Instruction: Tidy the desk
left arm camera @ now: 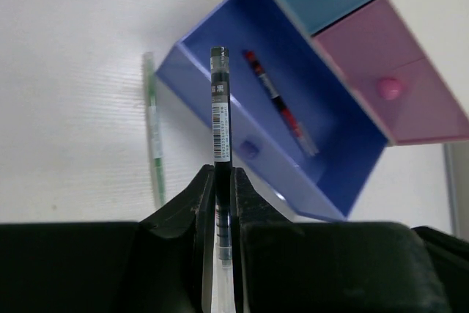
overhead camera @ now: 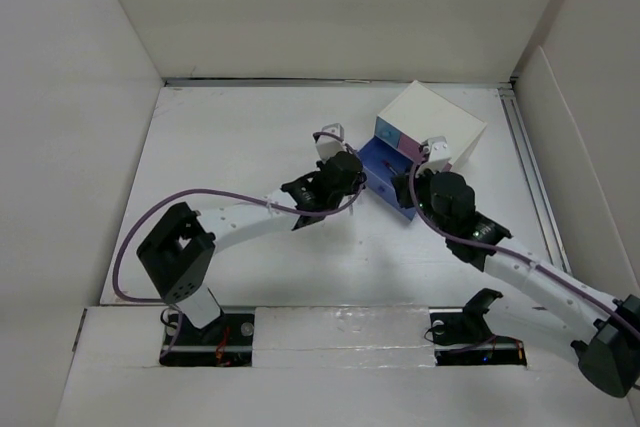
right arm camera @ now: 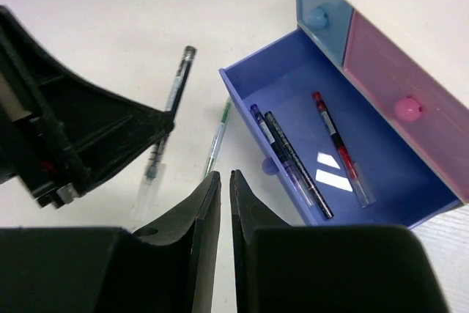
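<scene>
Left claw (left arm camera: 222, 174) carries a pen at the open drawer while the right claw (right arm camera: 225, 181) hangs idle.

A thin green pen (left arm camera: 155, 137) lies on the flat white desk (left arm camera: 73, 71) just left of the left claw. That claw is clamped on the middle of a clear-barrelled black pen (left arm camera: 220, 130). The open blue plastic drawer (left arm camera: 344, 174) sits ahead and to its right. The right claw is all but closed and holds nothing. Held near its middle, the long pen could pivot, catch the drawer's front wall, or drop short beside the green one.
</scene>
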Robot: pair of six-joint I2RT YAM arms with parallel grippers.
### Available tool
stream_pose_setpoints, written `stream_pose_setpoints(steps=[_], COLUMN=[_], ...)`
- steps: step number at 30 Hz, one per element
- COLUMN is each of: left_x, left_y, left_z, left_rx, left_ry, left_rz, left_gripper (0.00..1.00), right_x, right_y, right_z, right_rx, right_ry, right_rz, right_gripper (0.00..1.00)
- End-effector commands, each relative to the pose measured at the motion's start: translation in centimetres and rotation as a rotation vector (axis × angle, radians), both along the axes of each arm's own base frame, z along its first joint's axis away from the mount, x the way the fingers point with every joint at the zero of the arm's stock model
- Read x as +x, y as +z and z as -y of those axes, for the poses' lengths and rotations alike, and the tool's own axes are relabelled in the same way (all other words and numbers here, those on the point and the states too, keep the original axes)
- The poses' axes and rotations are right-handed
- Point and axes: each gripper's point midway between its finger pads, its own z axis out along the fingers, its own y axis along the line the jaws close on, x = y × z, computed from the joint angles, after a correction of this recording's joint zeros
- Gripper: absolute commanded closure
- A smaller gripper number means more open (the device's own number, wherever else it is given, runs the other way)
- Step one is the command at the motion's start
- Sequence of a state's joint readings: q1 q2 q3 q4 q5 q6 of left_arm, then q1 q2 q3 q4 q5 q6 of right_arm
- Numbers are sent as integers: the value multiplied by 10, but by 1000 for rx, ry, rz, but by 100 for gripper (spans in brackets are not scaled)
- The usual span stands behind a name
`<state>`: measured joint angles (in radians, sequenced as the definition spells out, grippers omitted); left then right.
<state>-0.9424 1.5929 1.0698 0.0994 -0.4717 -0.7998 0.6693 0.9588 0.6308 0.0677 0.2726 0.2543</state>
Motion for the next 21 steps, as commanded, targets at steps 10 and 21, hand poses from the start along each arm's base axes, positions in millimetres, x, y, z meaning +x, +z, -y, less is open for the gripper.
stream_pose_setpoints(steps=[10, 21], left_x=[57, 56], left_y=[60, 45], left_z=[95, 98], left_rx=[-259, -232], left_ry=[-130, -144], left_rz=[94, 75], left_gripper=[100, 53], right_x=[-20, -17], right_y=[42, 30], right_z=[21, 11], right_rx=[95, 95], right_ry=[-40, -6], right_rz=[95, 72], right_gripper=[83, 82])
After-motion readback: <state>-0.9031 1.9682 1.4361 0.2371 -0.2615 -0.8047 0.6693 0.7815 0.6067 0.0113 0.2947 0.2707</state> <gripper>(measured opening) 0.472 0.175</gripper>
